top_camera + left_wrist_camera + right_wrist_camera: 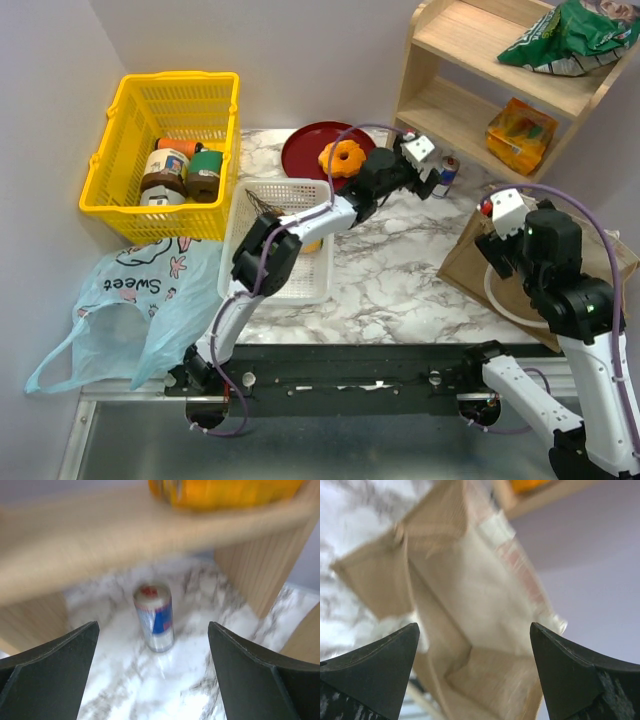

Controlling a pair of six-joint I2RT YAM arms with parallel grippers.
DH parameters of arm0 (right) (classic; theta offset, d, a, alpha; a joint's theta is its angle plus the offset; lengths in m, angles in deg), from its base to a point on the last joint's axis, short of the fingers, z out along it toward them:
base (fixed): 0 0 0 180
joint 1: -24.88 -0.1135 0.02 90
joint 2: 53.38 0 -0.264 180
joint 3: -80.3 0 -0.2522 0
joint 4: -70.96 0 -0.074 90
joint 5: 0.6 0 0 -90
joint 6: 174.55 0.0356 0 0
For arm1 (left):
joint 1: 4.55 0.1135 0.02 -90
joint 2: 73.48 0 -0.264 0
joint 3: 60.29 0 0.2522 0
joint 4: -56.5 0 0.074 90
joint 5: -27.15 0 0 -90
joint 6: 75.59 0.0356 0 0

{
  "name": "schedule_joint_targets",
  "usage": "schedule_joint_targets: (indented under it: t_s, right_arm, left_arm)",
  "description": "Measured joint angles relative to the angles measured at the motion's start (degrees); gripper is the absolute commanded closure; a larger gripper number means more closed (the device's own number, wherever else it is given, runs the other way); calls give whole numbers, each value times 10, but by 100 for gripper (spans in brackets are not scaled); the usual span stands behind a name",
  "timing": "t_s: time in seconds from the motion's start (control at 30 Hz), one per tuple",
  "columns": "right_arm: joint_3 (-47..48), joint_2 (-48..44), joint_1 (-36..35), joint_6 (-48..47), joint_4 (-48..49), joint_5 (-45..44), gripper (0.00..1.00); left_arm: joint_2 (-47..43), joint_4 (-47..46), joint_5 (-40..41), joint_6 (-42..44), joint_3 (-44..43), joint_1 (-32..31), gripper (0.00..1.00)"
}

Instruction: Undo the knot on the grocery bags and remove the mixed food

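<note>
Nearest, along the bottom of the overhead view: both arm bases (200, 380) on the dark rail (340, 385) at the near edge of the marble table (400, 270). Just beyond, at near left, light-blue plastic bag (150, 300) slumped over the table edge, dark print facing up, one handle loop trailing to the near left. Farther back at left, yellow basket (160, 110) holding jars (185, 170). Beside it on the right, white basket (285, 240), partly under the left arm (330, 215).

Far right of centre, left gripper (435, 182) at the foot of the wooden shelf (470, 90), claw spread wide apart and clamped on nothing. Seen from its wrist: small blue can (154, 617) upright on the marble, ahead of the fingers (60, 665) and clear of both, beneath a shelf board. On the red plate (300, 150), orange-glazed doughnut (343, 158), just left of that wrist. On the lower shelf, yellow-orange snack packet (520, 133); on the top one, green crisp bag (570, 35).

At right, right gripper (497, 255) over the brown paper bag (465, 265), claw likewise spread wide, gripping nothing. From that wrist: bag's open mouth toward the camera, inside blurred. At the bag's near side, white rope handle (500, 300) in a curl.
</note>
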Motion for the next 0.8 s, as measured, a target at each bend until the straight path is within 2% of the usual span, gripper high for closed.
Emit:
schedule_joint_targets:
  t_s: [0.1,0.2,0.3,0.43,0.57,0.7,0.8]
  right_arm:
    - [25,33,0,-12,64,7,1]
    - [43,62,0,-7,106,48,0]
    - [43,85,0,-3,132,113,1]
    - [48,129,0,38,160,184,0]
    - [85,199,0,128,182,180,0]
    - [98,226,0,202,184,158,1]
    - [97,220,0,241,184,153,1]
  left_arm:
    - [-79,27,-16,-5,7,6,1]
    - [-141,74,-58,-49,-22,20,1]
    - [-194,130,-98,-101,-34,58,1]
    - [-243,217,-113,-116,-20,116,1]
    - [-321,299,-105,-72,56,161,1]
    - [-459,350,-78,20,209,167,1]
    - [-573,350,-67,52,344,167,1]
